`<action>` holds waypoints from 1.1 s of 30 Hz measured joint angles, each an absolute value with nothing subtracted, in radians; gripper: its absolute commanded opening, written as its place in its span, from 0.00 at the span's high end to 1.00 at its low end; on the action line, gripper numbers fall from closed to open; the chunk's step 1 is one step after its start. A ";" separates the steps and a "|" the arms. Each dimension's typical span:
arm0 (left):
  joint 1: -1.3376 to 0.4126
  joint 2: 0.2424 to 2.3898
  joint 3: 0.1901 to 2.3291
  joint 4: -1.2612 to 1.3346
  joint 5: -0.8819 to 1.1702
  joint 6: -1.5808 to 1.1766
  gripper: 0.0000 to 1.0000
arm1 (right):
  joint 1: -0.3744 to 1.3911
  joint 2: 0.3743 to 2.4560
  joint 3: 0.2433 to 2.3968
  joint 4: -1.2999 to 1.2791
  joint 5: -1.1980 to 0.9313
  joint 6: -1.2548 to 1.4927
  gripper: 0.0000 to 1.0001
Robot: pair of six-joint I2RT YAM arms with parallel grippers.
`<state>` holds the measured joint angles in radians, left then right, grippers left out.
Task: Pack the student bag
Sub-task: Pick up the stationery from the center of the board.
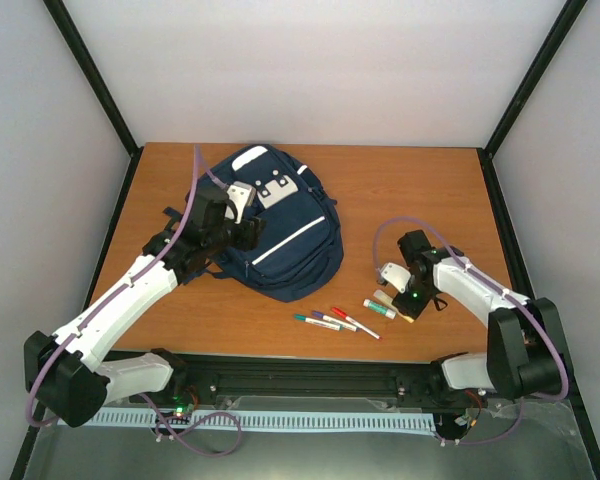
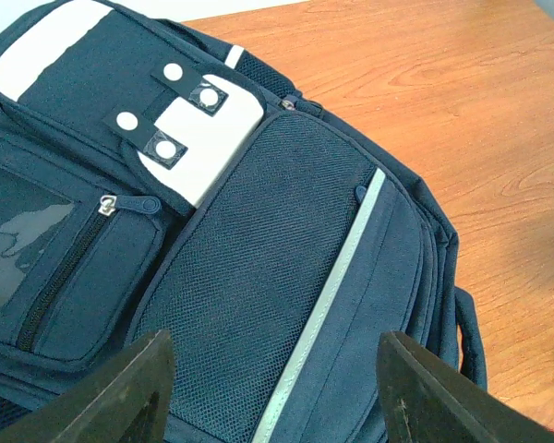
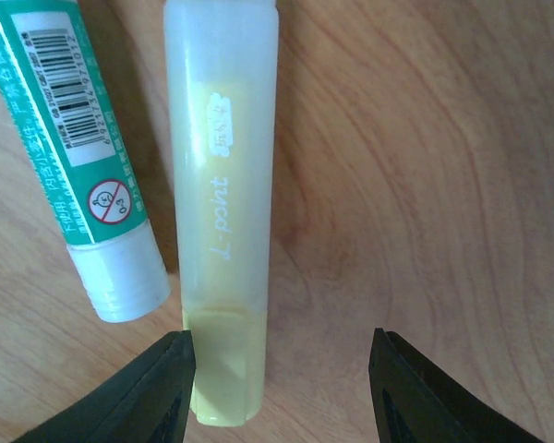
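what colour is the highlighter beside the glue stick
Pale yellow highlighter, clearest in the right wrist view.

Top camera overlooks whole desk [image 1: 400,190]; wrist cameras face down, close; left shares student bag [image 2: 286,277] with top.

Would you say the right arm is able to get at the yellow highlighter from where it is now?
Probably yes. The right gripper hangs right above the yellow highlighter with jaws apart, and nothing covers it. The glue stick lies close alongside, so one finger might nudge it.
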<state>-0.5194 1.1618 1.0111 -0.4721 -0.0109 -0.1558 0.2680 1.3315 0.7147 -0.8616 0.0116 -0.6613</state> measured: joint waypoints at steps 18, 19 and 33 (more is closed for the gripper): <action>-0.519 1.162 1.011 -0.472 -0.011 -0.151 0.39 | 0.268 1.438 0.712 -0.808 0.012 -0.649 0.58; -0.519 1.162 1.011 -0.472 -0.011 -0.151 0.39 | 0.268 1.442 0.715 -0.811 0.011 -0.648 0.59; -0.519 1.162 1.011 -0.472 -0.002 -0.151 0.36 | 0.262 1.473 0.744 -0.820 0.002 -0.623 0.82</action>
<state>-0.5194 1.1618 1.0111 -0.4721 -0.0025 -0.1513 0.2619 1.4731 0.7444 -0.8200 0.0021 -0.6228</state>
